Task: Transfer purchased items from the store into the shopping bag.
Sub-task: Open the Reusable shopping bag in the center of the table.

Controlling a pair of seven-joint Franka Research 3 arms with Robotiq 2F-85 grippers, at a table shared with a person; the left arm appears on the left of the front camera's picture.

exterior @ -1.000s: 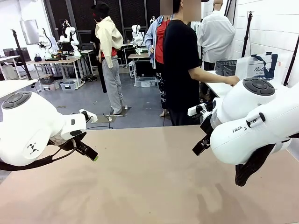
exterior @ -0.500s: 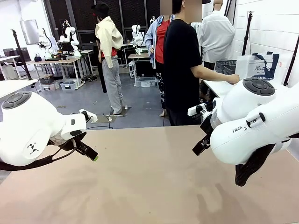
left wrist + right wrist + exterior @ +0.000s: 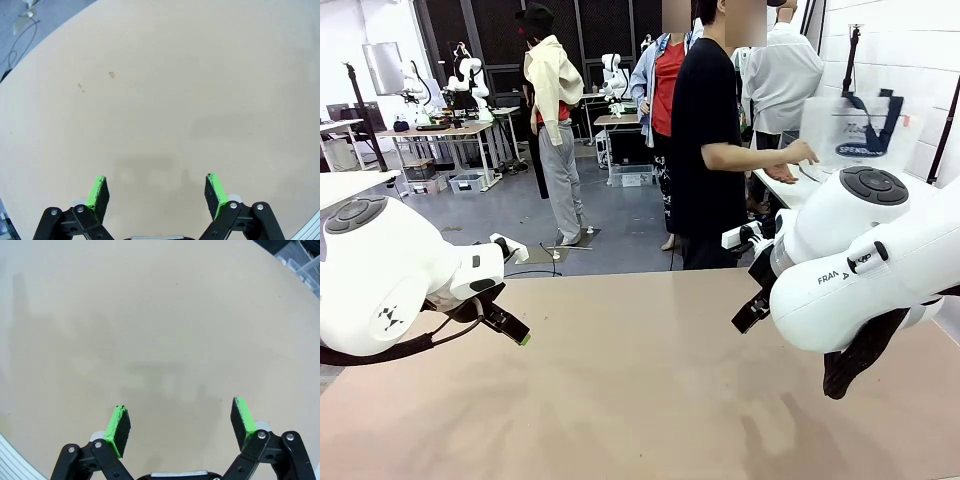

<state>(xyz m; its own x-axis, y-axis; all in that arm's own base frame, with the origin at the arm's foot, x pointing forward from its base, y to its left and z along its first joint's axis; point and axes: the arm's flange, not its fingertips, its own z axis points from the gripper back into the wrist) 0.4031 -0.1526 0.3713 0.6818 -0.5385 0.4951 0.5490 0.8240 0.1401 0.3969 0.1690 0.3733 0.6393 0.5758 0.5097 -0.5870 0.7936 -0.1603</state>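
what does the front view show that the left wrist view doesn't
Front view: a person in a black shirt across the table, one hand reaching to the shopping bag at the far right, and the white bodies of the left arm and right arm.
Left wrist view: the left gripper close up, jaws wide open with nothing between the green pads, and small marks on the surface.
Both: the tan table.
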